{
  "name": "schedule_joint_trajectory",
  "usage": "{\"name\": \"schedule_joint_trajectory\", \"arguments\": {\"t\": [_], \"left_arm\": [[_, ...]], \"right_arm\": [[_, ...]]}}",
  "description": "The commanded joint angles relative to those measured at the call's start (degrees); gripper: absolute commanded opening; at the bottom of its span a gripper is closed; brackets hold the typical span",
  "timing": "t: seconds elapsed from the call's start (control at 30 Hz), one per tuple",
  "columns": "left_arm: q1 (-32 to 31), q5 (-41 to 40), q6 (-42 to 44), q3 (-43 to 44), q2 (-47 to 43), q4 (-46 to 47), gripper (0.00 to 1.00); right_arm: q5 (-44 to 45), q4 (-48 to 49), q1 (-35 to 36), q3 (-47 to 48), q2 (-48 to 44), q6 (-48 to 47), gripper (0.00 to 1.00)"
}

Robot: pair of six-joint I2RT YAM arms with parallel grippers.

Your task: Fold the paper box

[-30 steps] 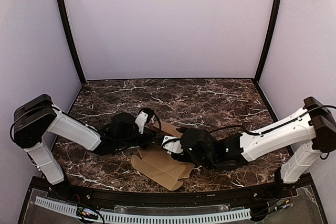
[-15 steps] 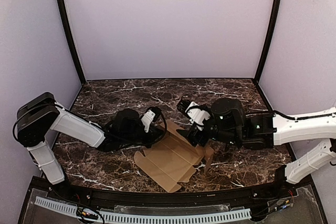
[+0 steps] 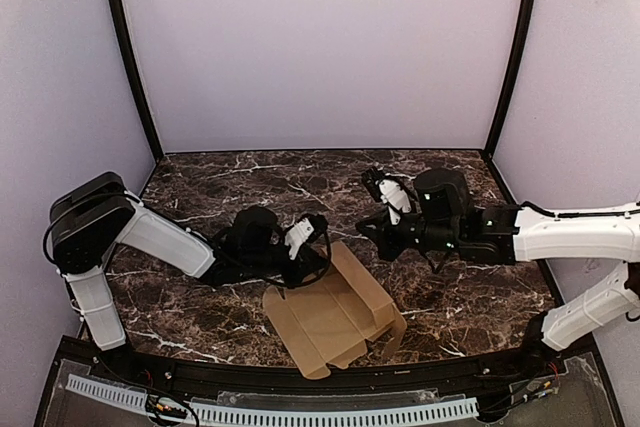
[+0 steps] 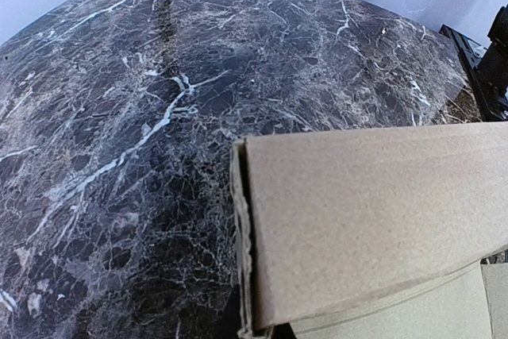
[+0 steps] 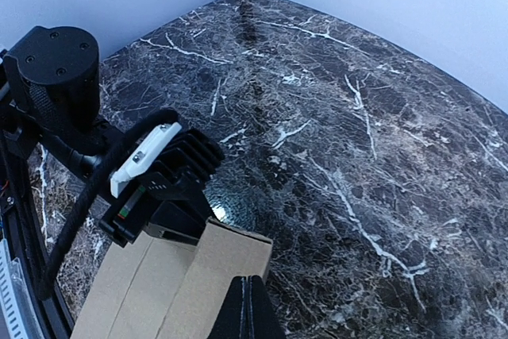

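Now left holds, right stands off

From above, the left gripper (image 3: 318, 252) is clamped on the far-left panel of the box (image 3: 335, 315), likely to steady it. The box sits half raised near the front edge of the table (image 3: 250, 182). The right gripper (image 3: 368, 227) hovers beside it, jaws together, empty.
Left wrist: the panel fills the lower right of the frame, bare table beyond.
Right wrist: the closed fingers sit just off the panel's corner, with open room behind.

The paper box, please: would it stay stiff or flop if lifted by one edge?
The paper box probably bends at its creases, since one panel stands up. It looks thin and light, so a push would likely slide it across the table.
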Motion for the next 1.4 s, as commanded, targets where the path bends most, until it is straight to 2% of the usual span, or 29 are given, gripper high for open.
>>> {"name": "schedule_joint_trajectory", "arguments": {"t": [0.0,0.33,0.87,1.37], "left_arm": [[-0.5,3.3,1.5,1.4,1.9,1.9,0.0],[-1.3,2.4,0.2,-0.2,4.2,6.4,0.0],[-1.8,1.6,-1.8,-1.0,5.1,7.5,0.0],[-2.3,0.2,-2.2,0.1,6.1,7.2,0.15]], "right_arm": [[-4.3,5.4,-0.1,-1.2,3.3,3.8,0.0],[-4.7,14.1,-0.1,-1.4,11.0,7.4,0.0],[-6.2,17.1,0.1,1.1,20.2,7.8,0.0],[-3.6,16.8,2.4,-0.5,22.4,8.5,0.0]]}}
